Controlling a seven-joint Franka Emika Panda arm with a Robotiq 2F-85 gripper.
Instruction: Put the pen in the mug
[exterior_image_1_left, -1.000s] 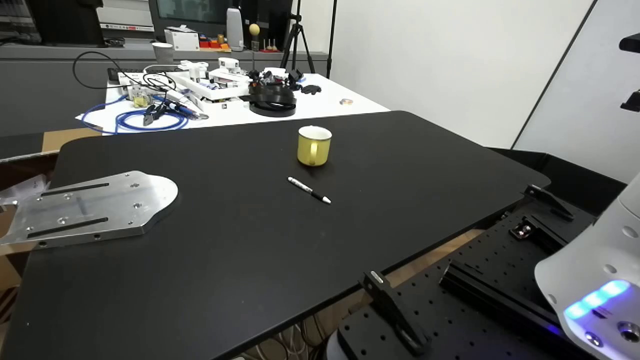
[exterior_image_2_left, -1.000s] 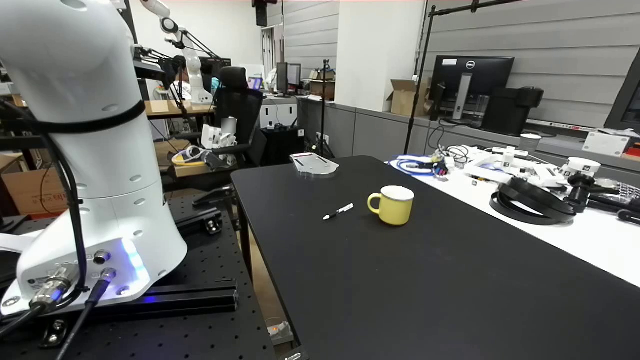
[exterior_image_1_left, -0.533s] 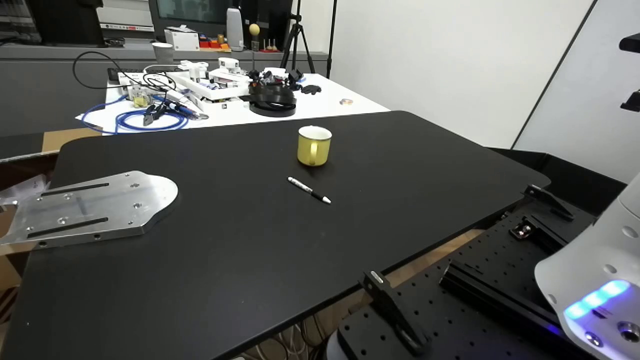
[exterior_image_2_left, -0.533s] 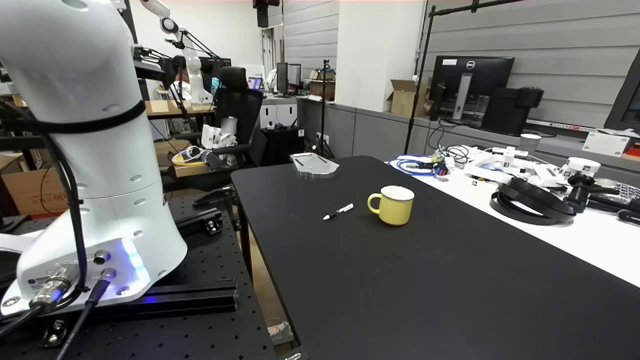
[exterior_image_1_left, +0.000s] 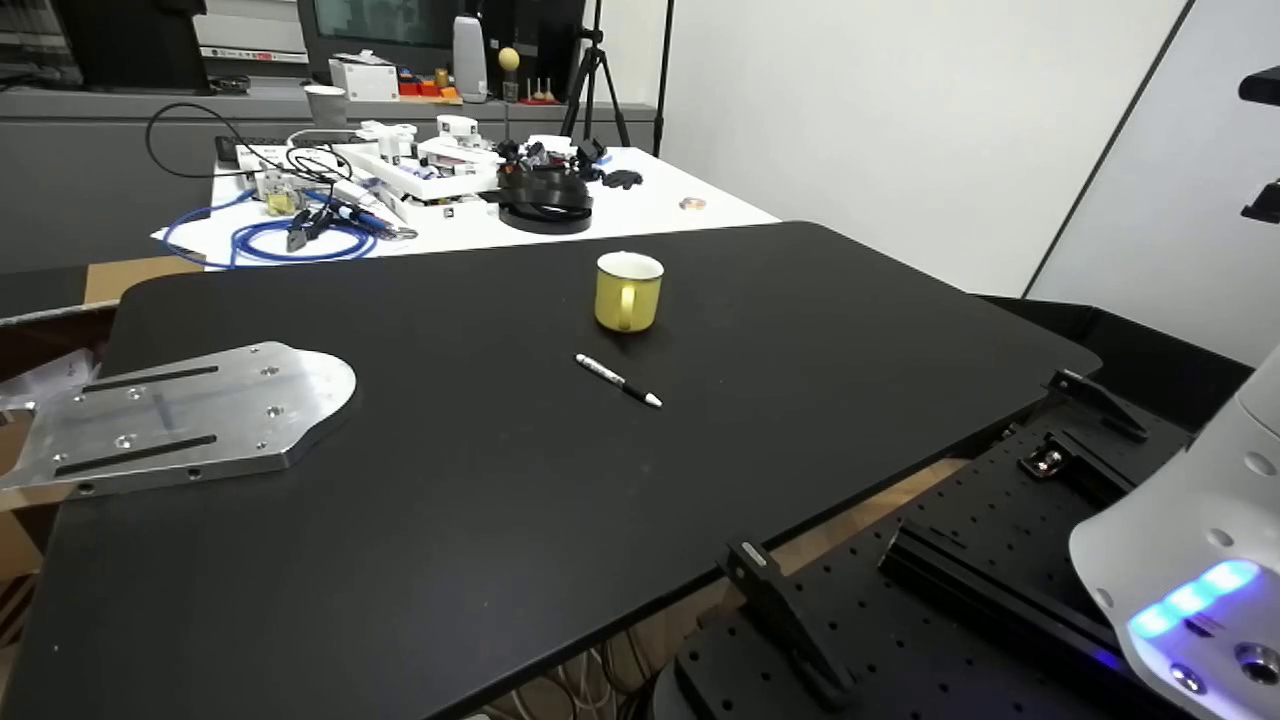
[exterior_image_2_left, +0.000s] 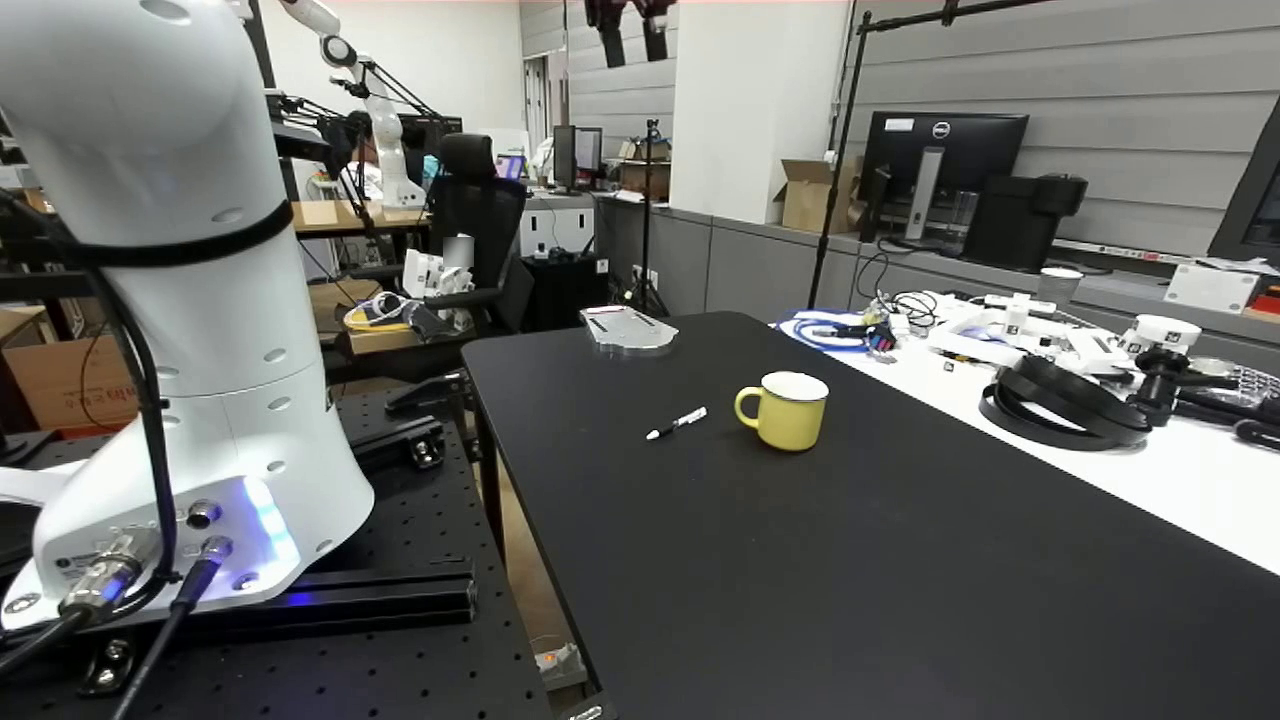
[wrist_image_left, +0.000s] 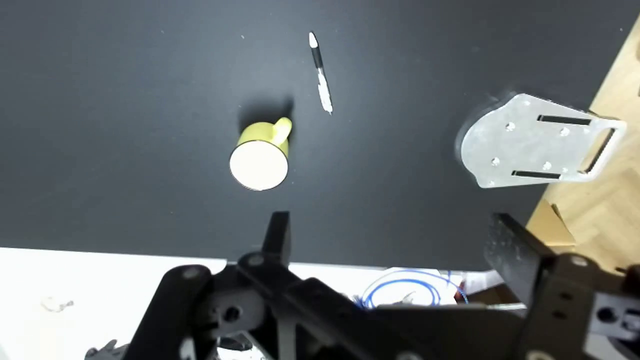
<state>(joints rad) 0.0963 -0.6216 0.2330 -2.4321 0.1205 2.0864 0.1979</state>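
The pen (exterior_image_1_left: 618, 380), thin with a white barrel, a black grip and a white tip, lies flat on the black table in both exterior views (exterior_image_2_left: 677, 423). It also shows near the top of the wrist view (wrist_image_left: 320, 70). The yellow mug (exterior_image_1_left: 612, 300) with a white inside stands upright near the pen, apart from it, its handle toward the pen's side; it shows in an exterior view (exterior_image_2_left: 795, 415) and the wrist view (wrist_image_left: 258, 165). My gripper (wrist_image_left: 390, 222) is open and empty, its fingers wide apart. It is high above the table, at the top edge of an exterior view (exterior_image_2_left: 634, 48).
A flat silver metal plate (exterior_image_1_left: 200, 410) lies at the table's edge, also in the wrist view (wrist_image_left: 525, 142). A white table (exterior_image_1_left: 700, 225) adjoins, holding a blue cable coil (exterior_image_1_left: 300, 240), a black round device (exterior_image_1_left: 545, 200) and white parts. The robot base (exterior_image_2_left: 250, 450) stands beside the black table.
In an exterior view, the gripper at the top edge has moved right; two separate fingers show where one dark shape showed before. The arm's upper link shifted slightly. Pen and mug have not moved.
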